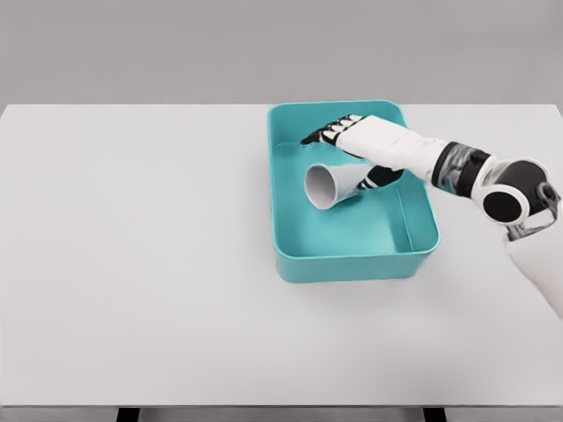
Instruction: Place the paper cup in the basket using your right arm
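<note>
Now my right hand (352, 141) is reaching over the teal basket (352, 264) on the white table (132, 264). My fingers (330, 132) are stretching out flat, pinching nothing. Just below them the paper cup (332, 185) is lying sideways inside the basket, mouth pointing away from my wrist, thumb near its narrow end.

The right hand (356, 145) hides the narrow end of the paper cup (332, 185) and part of the basket's (352, 264) far wall. The right arm runs off the picture's right edge. The table (132, 264) is cut off at both sides.
</note>
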Tool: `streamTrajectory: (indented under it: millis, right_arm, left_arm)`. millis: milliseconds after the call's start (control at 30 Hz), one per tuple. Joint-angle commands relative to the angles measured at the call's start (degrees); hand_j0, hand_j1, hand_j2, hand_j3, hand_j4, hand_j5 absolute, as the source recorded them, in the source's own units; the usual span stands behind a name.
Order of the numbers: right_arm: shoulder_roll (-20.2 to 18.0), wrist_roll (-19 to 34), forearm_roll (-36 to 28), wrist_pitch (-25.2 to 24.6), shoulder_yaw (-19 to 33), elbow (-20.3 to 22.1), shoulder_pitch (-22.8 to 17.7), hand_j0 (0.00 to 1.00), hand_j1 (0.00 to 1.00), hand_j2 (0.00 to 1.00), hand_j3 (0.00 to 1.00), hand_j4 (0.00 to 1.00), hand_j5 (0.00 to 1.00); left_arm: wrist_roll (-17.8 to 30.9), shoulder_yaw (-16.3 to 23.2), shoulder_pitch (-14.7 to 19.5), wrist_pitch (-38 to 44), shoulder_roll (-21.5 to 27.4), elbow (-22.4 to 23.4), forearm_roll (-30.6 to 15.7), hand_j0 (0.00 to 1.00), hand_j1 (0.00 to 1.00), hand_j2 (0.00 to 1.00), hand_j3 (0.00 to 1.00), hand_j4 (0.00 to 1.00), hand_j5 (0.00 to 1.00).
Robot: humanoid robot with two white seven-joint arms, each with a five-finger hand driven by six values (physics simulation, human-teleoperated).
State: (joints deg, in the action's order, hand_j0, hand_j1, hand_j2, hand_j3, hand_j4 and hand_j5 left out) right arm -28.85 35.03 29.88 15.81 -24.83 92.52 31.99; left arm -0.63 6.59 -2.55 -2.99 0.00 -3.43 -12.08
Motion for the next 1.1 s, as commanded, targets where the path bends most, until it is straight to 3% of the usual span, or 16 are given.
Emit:
streamTrajectory:
  millis: [0,67,167,233,300,367,467,567,1067]
  right_arm:
    - [0.0,0.0,-0.3,0.3,4.3,1.6,-0.1,1.0,1.0,1.0,1.0,1.0,1.0]
    - [-0.1,0.0,-1.5,0.4,7.9,1.8,-1.3,1.0,1.0,1.0,1.0,1.0,1.0]
    - [-0.7,0.0,-24.7,1.9,16.3,0.6,-4.3,1.0,1.0,1.0,1.0,1.0,1.0]
    - [-1.0,0.0,-34.7,5.1,21.7,-0.5,-6.3,1.0,1.0,1.0,1.0,1.0,1.0]
    - [-1.0,0.0,-35.4,5.1,27.2,-1.1,-9.4,1.0,1.0,1.0,1.0,1.0,1.0]
    - [-1.0,0.0,-34.2,5.1,30.2,-4.4,-12.6,1.0,1.0,1.0,1.0,1.0,1.0]
    - [-0.8,0.0,-29.1,4.8,34.9,-7.4,-15.9,1.0,1.0,1.0,1.0,1.0,1.0]
    - [-0.2,0.0,-25.6,4.1,35.0,-8.0,-16.3,1.0,1.0,1.0,1.0,1.0,1.0]
    - [2.1,0.0,-25.5,4.0,34.9,-8.9,-15.9,1.0,1.0,1.0,1.0,1.0,1.0]
  left_arm:
    - [0.0,0.0,0.0,0.0,0.0,0.0,-0.1,1.0,1.0,1.0,1.0,1.0,1.0]
    - [0.0,0.0,0.0,0.0,0.0,0.0,0.0,1.0,1.0,1.0,1.0,1.0,1.0]
    - [0.0,0.0,0.0,0.0,0.0,0.0,-0.1,1.0,1.0,1.0,1.0,1.0,1.0]
    - [0.0,0.0,0.0,0.0,0.0,0.0,-0.1,1.0,1.0,1.0,1.0,1.0,1.0]
    - [0.0,0.0,0.0,0.0,0.0,0.0,-0.1,1.0,1.0,1.0,1.0,1.0,1.0]
    - [0.0,0.0,0.0,0.0,0.0,0.0,-0.1,1.0,1.0,1.0,1.0,1.0,1.0]
    - [0.0,0.0,0.0,0.0,0.0,0.0,0.0,1.0,1.0,1.0,1.0,1.0,1.0]
    - [0.0,0.0,0.0,0.0,0.0,0.0,-0.1,1.0,1.0,1.0,1.0,1.0,1.0]
    - [0.0,0.1,0.0,-0.1,0.0,0.0,0.0,1.0,1.0,1.0,1.0,1.0,1.0]
